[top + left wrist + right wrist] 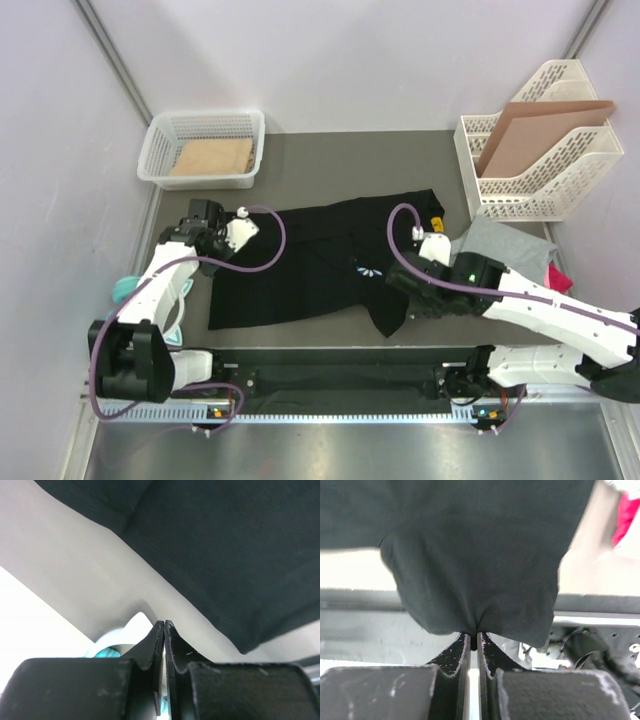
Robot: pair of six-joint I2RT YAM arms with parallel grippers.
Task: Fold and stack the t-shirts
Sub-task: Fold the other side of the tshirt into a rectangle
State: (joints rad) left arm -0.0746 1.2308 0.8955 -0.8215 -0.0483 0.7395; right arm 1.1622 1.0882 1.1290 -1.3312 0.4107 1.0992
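Observation:
The large black t-shirt (300,265) lies spread on the table's middle, its small white-and-blue logo (368,268) showing. My right gripper (405,292) is shut on a bunched fold of the black shirt (470,555) at its near right part and holds it lifted (474,634). My left gripper (214,243) is shut and empty just off the shirt's left edge (164,623); the black cloth (225,545) lies ahead of it, apart from the fingertips. The grey shirt (500,242) and the pink shirt (560,278) lie at the right, partly under my right arm.
A white basket (160,140) with a tan pad stands at the back left. A white file rack (560,185) holding the brown cardboard sheet (540,125) stands at the back right. A teal object (124,290) lies by my left arm.

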